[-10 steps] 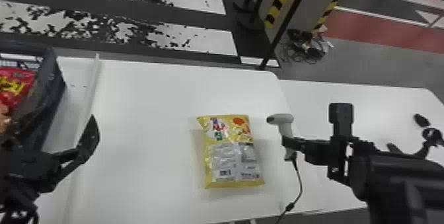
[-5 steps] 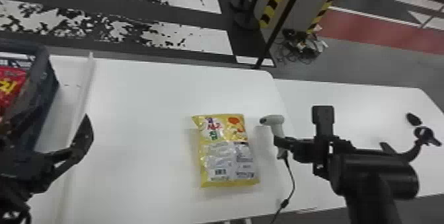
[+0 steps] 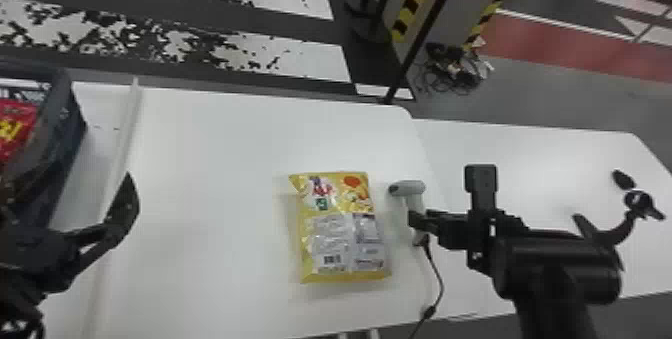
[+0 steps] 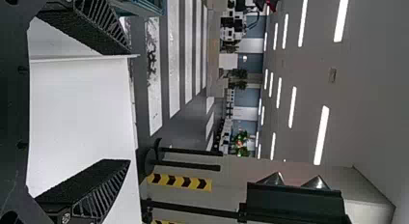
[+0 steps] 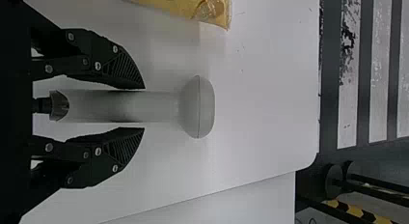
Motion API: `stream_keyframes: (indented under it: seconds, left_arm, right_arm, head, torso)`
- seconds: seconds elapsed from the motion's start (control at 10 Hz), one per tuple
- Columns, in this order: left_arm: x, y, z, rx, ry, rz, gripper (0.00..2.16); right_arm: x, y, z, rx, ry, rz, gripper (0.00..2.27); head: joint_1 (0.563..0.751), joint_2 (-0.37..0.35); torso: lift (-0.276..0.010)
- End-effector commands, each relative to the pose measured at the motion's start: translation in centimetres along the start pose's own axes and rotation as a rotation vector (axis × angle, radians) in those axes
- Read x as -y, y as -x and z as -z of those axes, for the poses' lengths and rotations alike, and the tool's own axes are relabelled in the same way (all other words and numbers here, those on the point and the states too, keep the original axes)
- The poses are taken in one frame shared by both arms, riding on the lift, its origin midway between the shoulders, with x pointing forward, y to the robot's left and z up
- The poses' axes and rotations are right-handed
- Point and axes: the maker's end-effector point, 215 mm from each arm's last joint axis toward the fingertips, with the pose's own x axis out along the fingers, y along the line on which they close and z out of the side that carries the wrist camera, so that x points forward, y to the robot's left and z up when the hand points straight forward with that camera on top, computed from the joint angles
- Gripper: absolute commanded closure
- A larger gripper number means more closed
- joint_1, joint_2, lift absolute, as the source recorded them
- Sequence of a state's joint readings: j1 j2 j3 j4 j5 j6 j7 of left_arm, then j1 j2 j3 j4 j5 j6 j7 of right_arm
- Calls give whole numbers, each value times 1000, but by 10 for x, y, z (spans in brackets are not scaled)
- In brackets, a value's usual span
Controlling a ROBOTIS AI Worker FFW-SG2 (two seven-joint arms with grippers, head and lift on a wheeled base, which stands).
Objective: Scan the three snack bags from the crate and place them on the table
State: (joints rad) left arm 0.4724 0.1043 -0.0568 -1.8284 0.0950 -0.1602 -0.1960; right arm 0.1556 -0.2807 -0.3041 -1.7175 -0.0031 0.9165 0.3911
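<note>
Snack bag (image 3: 16, 125), red and shiny, is in the dark crate (image 3: 65, 135) at far left. Beside it, the left claw (image 3: 72, 195) stands wide. Next comes a crinkled yellow bag (image 3: 345, 228), flat on the smooth white worktop (image 3: 215, 163). To its right, the right claw (image 3: 412, 219) grips the grey scanner (image 3: 411, 188) by its straight handle. The left wrist view adds long ceiling lights (image 4: 321, 135); the right wrist view, slatted fingers (image 5: 123, 69).
</note>
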Motion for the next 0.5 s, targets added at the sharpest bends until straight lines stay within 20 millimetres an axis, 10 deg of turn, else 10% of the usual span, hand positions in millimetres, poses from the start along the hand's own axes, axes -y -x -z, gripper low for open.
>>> stream_keyframes:
  seconds: [0.0,0.4]
  left_arm:
    - [0,0,0,0,0,0,76]
    - [0,1,1,-1,0,-1,76]
  right_arm:
    - [0,2,-1,5,0,5,29]
    - [-25,42,-8,57,-59,-108,56]
  head:
    - [695,-331]
    - [695,-328]
  torso:
    - [-62]
    - [-62]
